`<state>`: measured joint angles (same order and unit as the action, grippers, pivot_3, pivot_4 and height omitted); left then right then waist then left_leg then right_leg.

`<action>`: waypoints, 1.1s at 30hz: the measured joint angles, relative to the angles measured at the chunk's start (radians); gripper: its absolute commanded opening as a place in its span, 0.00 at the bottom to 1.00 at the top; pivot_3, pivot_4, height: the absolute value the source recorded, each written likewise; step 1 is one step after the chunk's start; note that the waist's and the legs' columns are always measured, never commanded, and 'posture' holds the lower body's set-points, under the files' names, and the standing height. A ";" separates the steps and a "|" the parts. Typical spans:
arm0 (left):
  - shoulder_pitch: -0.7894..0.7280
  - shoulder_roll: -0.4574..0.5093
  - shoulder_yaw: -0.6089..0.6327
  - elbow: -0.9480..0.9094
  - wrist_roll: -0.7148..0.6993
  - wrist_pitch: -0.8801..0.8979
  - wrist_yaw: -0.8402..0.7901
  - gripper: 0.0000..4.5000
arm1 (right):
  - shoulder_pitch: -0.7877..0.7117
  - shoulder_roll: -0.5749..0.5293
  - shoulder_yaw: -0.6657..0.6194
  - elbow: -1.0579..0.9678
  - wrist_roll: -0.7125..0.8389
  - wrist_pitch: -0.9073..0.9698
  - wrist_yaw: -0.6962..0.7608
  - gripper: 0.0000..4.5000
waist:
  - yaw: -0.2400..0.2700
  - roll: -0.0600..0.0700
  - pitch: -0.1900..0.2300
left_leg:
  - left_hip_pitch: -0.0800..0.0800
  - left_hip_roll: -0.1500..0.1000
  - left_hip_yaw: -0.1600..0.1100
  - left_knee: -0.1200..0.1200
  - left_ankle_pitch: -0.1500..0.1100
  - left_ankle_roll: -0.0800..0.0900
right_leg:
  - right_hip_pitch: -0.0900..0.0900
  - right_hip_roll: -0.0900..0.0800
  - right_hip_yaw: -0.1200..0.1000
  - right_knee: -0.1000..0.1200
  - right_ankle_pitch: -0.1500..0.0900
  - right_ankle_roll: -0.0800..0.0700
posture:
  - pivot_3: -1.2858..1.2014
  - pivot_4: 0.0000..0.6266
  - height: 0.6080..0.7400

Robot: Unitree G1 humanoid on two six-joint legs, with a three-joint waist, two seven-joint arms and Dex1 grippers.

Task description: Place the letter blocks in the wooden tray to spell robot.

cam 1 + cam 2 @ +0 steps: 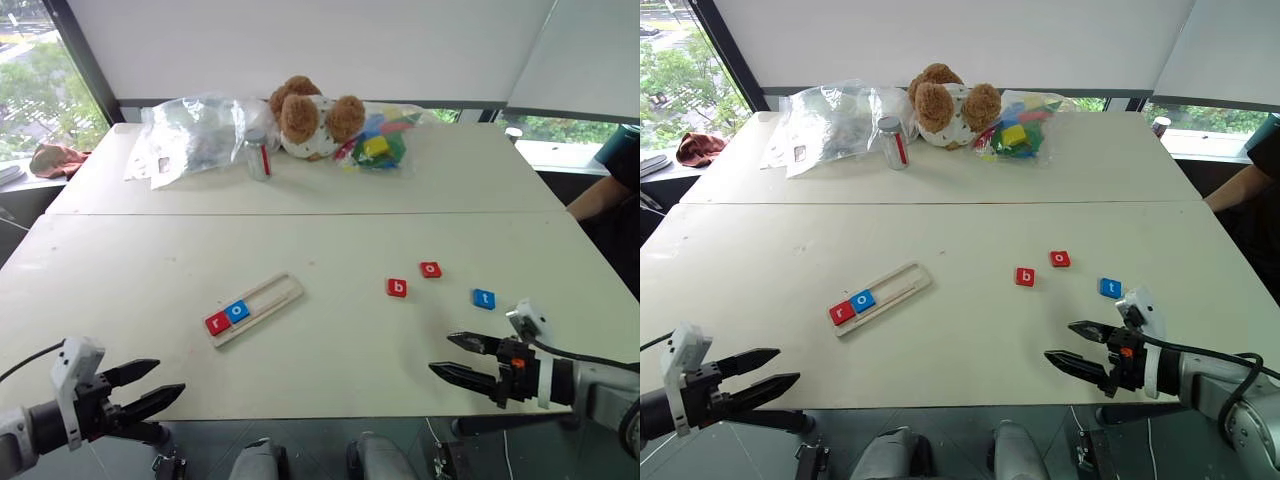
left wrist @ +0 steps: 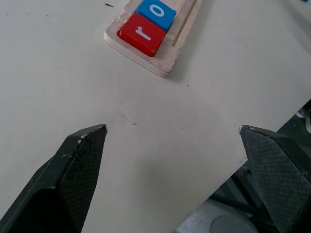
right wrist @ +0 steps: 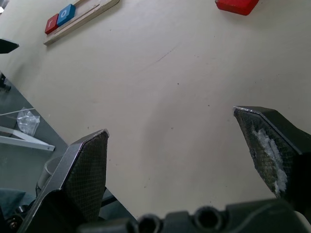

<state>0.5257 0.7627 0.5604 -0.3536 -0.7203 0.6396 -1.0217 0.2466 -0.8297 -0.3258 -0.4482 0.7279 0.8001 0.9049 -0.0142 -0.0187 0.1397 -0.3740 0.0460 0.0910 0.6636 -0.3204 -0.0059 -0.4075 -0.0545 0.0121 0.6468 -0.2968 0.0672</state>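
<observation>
The wooden tray [image 1: 256, 309] lies at an angle on the white tabletop [image 1: 150, 260], toward the robot's left. Two letter blocks sit side by side at its near end: the red "r" block [image 1: 216, 322] outermost, the blue "o" block [image 1: 238, 311] touching it. The rest of the groove is bare.

Three blocks lie loose on the robot's right side, well apart from the tray — the red "b" block [image 1: 397, 288], the red "o" block [image 1: 430, 269] just beyond it, and the blue "t" block [image 1: 484, 298] nearest the right arm.

The left end effector [image 1: 150, 385] hangs at the near edge of the tabletop, released, fingers spread with nothing between them. The right end effector [image 1: 458, 358] hangs over the near edge on the right, likewise released and empty, near the "t" block but not touching it.

At the far side sit a teddy bear [image 1: 310, 118], a clear plastic bag [image 1: 195, 130], a small jar [image 1: 258, 158] and a bag of coloured toy blocks [image 1: 380, 145]. A person's arm [image 1: 598, 195] shows at the right edge.
</observation>
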 measured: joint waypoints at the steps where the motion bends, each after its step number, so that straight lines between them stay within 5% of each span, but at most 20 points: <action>1: 0.000 0.000 0.000 0.000 0.000 0.000 0.000 1.00 | 0.000 0.000 0.000 0.000 0.000 0.000 0.000 0.99 | 0.000 0.000 0.000 | 0.000 0.000 0.000 0.000 0.000 0.000 | 0.000 0.000 0.000 0.000 0.000 0.000 | 0.52 0.24 1.00; 28: -0.106 0.004 -0.026 0.091 0.101 -0.081 0.016 1.00 | -0.031 0.001 0.040 0.024 -0.039 -0.048 -0.013 0.99 | -0.001 0.000 0.000 | -0.001 -0.001 0.000 -0.001 0.000 0.000 | 0.000 -0.002 0.000 0.000 0.000 0.000 | 0.52 0.24 1.00; 33: -0.258 0.109 -0.040 0.155 0.103 -0.089 -0.041 1.00 | -0.112 -0.001 0.049 0.047 -0.051 -0.055 -0.017 0.99 | 0.000 0.000 0.000 | -0.001 -0.002 -0.001 -0.001 0.000 -0.001 | 0.000 -0.002 -0.001 0.000 0.000 0.000 | 0.52 0.24 1.00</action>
<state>0.2678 0.8720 0.5205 -0.1984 -0.6178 0.5505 -1.0623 0.1348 -0.8309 -0.2766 -0.4010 0.6772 0.7454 0.8880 -0.0145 -0.0183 0.1401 -0.3745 0.0444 0.0904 0.6631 -0.3203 -0.0065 -0.4080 -0.0567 0.0113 0.6468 -0.2968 0.0668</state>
